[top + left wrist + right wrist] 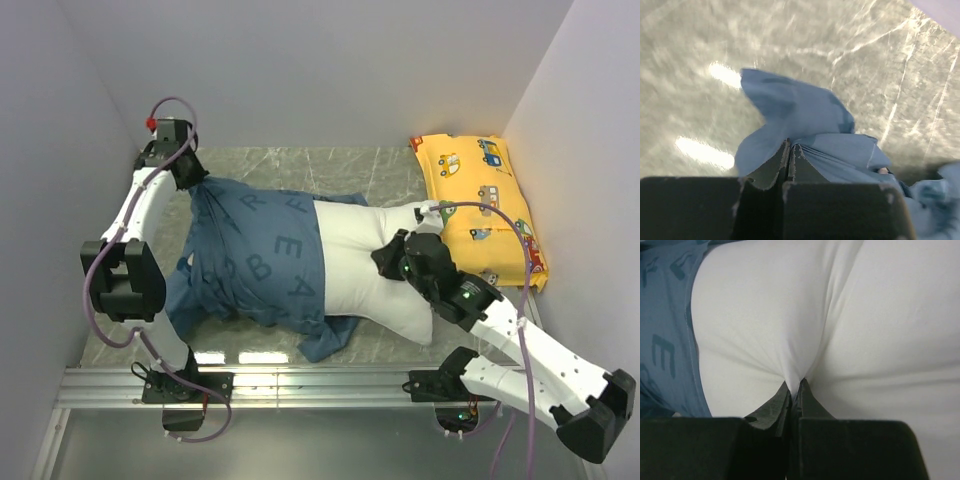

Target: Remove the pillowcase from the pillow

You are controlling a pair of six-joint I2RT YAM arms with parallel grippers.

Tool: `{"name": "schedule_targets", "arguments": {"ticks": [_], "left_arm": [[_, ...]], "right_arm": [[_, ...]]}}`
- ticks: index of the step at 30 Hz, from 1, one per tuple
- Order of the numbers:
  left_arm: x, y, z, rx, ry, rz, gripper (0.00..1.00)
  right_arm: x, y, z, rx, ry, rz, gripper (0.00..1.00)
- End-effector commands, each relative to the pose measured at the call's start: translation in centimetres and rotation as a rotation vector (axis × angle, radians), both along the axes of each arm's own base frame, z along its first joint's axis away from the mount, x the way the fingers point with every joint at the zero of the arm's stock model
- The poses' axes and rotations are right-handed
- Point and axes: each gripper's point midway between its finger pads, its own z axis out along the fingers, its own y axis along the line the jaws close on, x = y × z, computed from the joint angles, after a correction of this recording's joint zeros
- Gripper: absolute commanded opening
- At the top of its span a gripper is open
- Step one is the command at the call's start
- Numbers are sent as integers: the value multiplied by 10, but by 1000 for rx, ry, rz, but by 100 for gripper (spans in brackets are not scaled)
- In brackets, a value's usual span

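The blue letter-printed pillowcase (pixel 262 255) covers the left half of the white pillow (pixel 365 265), which lies across the middle of the table. My left gripper (pixel 193 180) is shut on the pillowcase's far left end and holds it raised; the wrist view shows blue fabric (pixel 805 125) pinched between the jaws above the table. My right gripper (pixel 388 258) is shut on a fold of the bare white pillow (pixel 805 320). The pillowcase's edge (pixel 665 330) shows at the left of the right wrist view.
A yellow car-print pillow (pixel 480 200) lies at the back right against the wall. The grey marble table (pixel 330 165) is walled on three sides. A metal rail (pixel 300 385) runs along the near edge by the arm bases.
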Motion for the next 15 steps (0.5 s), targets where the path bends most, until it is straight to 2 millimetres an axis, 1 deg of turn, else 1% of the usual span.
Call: {"name": "schedule_targets", "arguments": {"ticks": [1,4,6,7,8,9,10,11,12,13,14,15], "left_arm": [[22,99,52,24,-209,321,0],[21,121,46,-91,-232,359,0],[23,122,47,-112,-240,344,0],[27,112,48,-128,-233,290,0],[32,104,54,-136,-254,254,0],[34,96,60,-144,-268,219,0],[39,79,64,-141,-275,152,0],[44,64,73,-149,-303,94,0],[46,55,74,-142,-294,64,0],[48,37,75,-129,-281,17,0],[50,27,81,-125,-285,-14,1],[51,19,80,-115,-273,-37,2]], "right_arm": [[-22,-71,-11,-230,72,-140,0],[-25,-84,-3,-242,61,-179,0],[-23,-83,0,-230,49,-173,0],[-22,-79,-3,-223,51,-159,0],[-18,-65,-6,-196,65,-113,0],[-16,-57,-10,-186,78,-88,0],[-14,-49,-12,-172,89,-64,0],[-8,-37,-17,-157,99,-35,0],[-7,-28,-18,-135,111,-7,0],[-4,-23,-17,-123,110,1,0],[2,-17,-19,-119,112,3,0],[4,-15,-20,-120,111,5,0]]}}
